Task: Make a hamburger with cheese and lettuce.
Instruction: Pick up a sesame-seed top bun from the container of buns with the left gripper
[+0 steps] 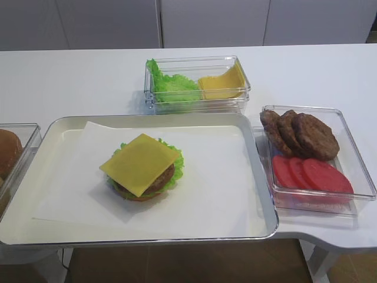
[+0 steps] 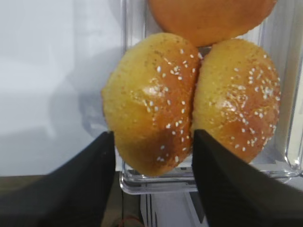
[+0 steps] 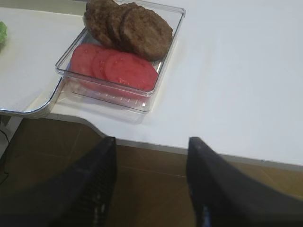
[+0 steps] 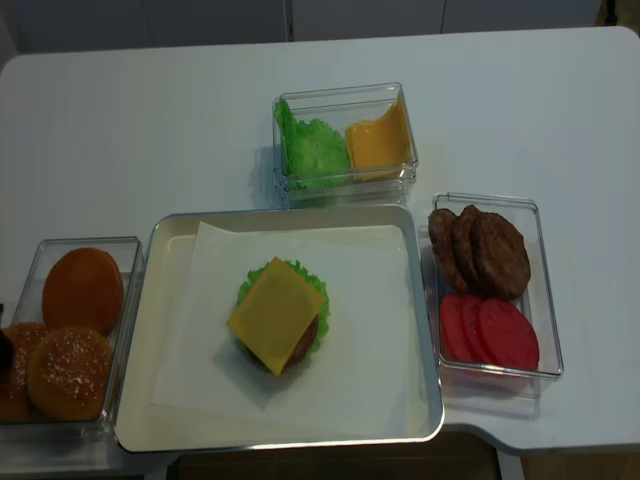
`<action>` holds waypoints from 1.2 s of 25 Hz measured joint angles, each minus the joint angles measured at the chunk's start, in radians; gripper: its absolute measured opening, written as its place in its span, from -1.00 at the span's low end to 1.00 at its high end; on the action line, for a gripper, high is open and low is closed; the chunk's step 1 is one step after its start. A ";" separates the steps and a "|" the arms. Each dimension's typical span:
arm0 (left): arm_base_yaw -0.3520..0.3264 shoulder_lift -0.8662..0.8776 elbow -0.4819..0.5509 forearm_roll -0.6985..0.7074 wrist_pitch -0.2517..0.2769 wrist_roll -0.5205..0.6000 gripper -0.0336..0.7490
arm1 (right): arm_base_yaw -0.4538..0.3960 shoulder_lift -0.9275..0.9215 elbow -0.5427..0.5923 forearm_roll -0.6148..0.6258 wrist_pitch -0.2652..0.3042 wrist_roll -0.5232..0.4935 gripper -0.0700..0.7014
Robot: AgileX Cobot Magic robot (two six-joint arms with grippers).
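Exterior high view: the unfinished hamburger (image 1: pixel 143 171) sits mid-tray on white paper, w/ the thin pale-yellow square cheese slice (image 1: pixel 140 163) on top of the brown patty and the small ruffled green lettuce leaf (image 1: pixel 175 154) frilling out underneath. No top bun on it yet, so I judge that's the next pick.

My left end effector (image 2: pixel 152 156) hangs over the clear plastic bun box (image 2: pixel 156 184) at the tray's left, fingers spread either side of the near golden sesame-seeded bun top (image 2: pixel 150 101), not touching it. My right end effector (image 3: pixel 151 161) is open and empty, off the white table (image 3: pixel 246 80) edge, near the clear box of dark brown patties and red tomato slices (image 3: pixel 124 66).

Handling guess: bun looks light, soft, squashy, w/ a glossy dome that could slip. Best taken across its widest part, gentle squeeze. It's touching the neighbour bun, so one finger must go btwn them.

Hard to tell: neither arm shows in the overhead views, apart from a dark bit at the realsense view's left edge. Bun box is cut off in the first overhead view. Bottom bun mostly hidden under the cheese.
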 joint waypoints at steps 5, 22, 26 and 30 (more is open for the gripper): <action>0.000 0.036 0.000 0.000 -0.009 0.016 0.13 | 0.000 0.000 0.000 0.000 0.000 0.000 0.04; 0.064 0.058 -0.002 -0.090 -0.065 0.074 0.31 | 0.000 0.000 0.000 0.000 0.000 0.003 -0.06; 0.094 0.068 -0.002 -0.101 -0.046 0.128 0.31 | 0.000 0.000 0.000 0.000 0.000 0.003 -0.06; 0.098 0.070 -0.002 -0.119 -0.042 0.168 0.31 | 0.000 0.000 0.000 0.000 0.000 0.003 -0.06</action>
